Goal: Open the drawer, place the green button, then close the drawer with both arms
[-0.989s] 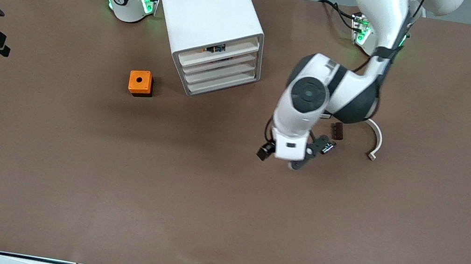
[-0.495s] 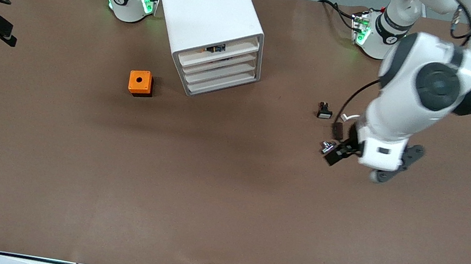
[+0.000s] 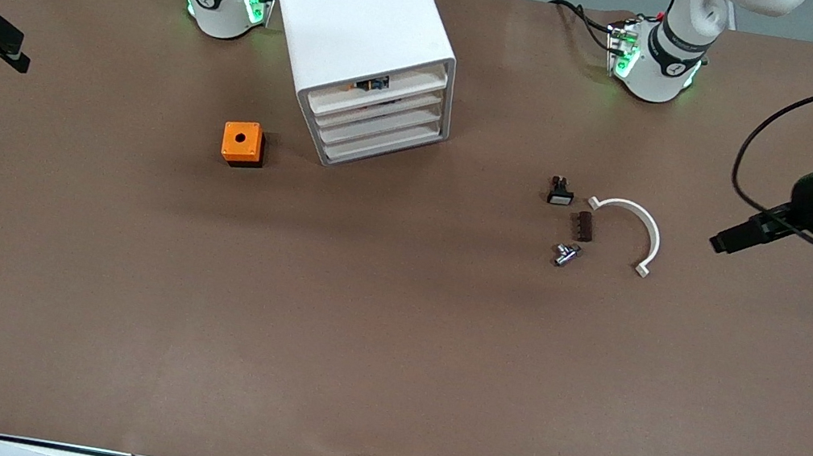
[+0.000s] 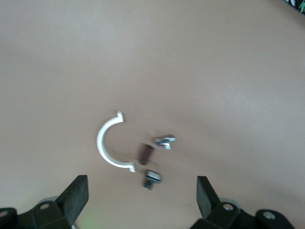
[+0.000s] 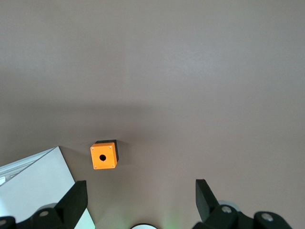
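Note:
The white cabinet stands near the right arm's base, and its plain-fronted drawers all look pushed in. The top front carries a small dark-and-orange mark. No green-capped button shows in any view. My left gripper hangs over the table toward the left arm's end. It is open and empty in the left wrist view. My right gripper is at the table's edge at the right arm's end. It is open and empty in the right wrist view.
An orange cube with a round hole sits beside the cabinet and shows in the right wrist view. A black button with a white cap, a brown piece, a silver part and a white arc lie toward the left arm's end.
My left arm has swung away from over the small parts toward its own end of the table, uncovering them. My right gripper has shifted slightly at the table's edge.

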